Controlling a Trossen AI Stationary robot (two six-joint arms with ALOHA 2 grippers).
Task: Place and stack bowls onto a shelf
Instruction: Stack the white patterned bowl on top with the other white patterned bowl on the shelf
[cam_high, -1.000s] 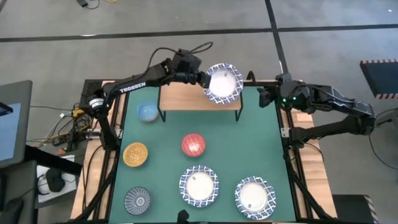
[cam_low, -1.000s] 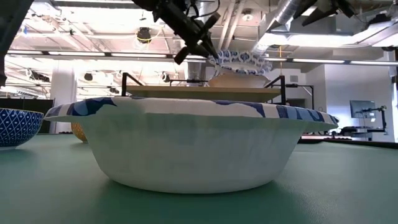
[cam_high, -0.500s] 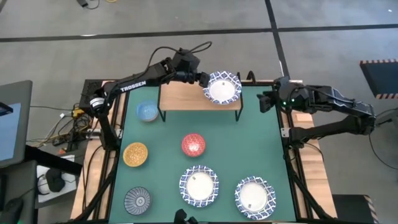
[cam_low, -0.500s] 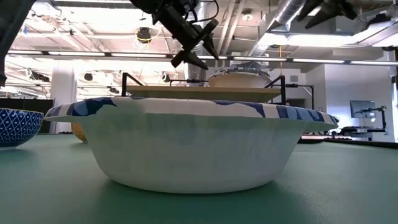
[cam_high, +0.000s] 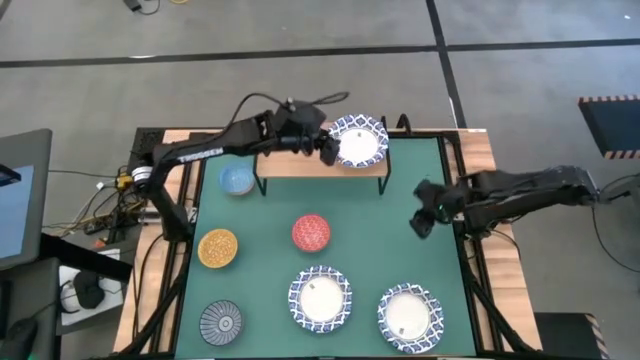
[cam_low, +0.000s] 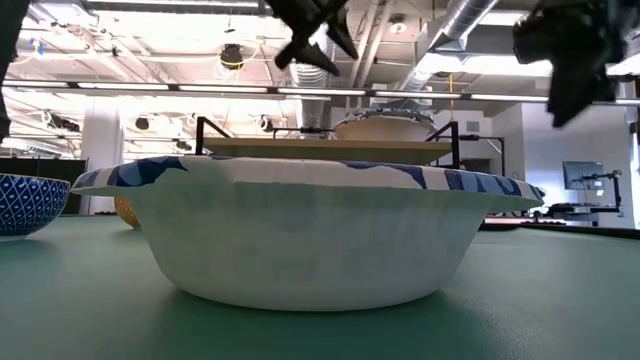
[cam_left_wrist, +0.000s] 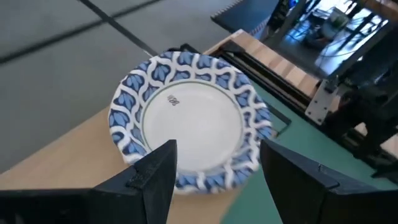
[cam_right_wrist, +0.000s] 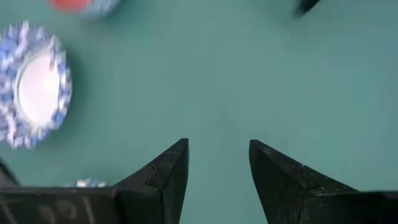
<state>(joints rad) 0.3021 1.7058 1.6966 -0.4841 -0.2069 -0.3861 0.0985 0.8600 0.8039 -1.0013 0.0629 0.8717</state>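
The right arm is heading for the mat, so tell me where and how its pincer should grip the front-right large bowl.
Grip the flared blue-patterned rim of the front-right large bowl, coming down from above on its right-hand edge, one finger inside and one outside. It sits upright and apart from its neighbour, so the rim is exposed. The right pincer hangs open above the green mat.

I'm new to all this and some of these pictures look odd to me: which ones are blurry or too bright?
Right wrist view: the large bowl is smeared by motion blur. Low view: ceiling strip lights glare, and the near bowl fills the frame, hiding the lower part of the shelf's legs. Left wrist view: the bowl is fairly sharp and the room behind soft.
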